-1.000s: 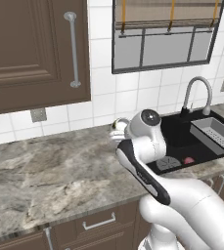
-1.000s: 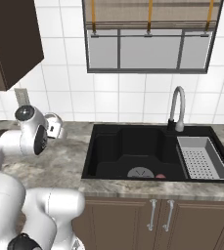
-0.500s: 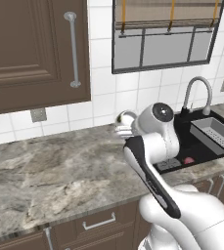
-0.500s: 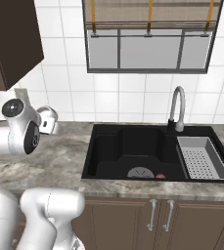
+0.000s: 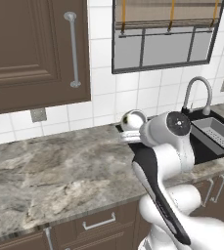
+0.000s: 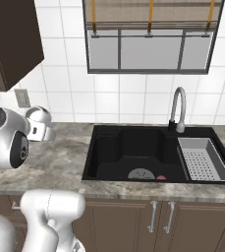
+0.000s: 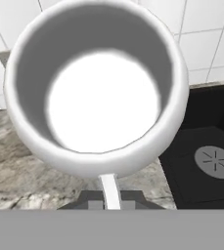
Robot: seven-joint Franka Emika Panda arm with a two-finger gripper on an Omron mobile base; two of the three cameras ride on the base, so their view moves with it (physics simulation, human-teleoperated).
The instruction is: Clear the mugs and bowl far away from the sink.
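Hand view: white mug (image 7: 99, 93) sits directly above the gripper (image 7: 110, 195), clamped by its handle, beside the sink (image 7: 206, 146)

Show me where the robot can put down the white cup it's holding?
The tool is shut on the white cup. The long grey counter stretching left, under the brown cupboard, is bare. It gets crowded by the black sink, with the tap and grey tray.
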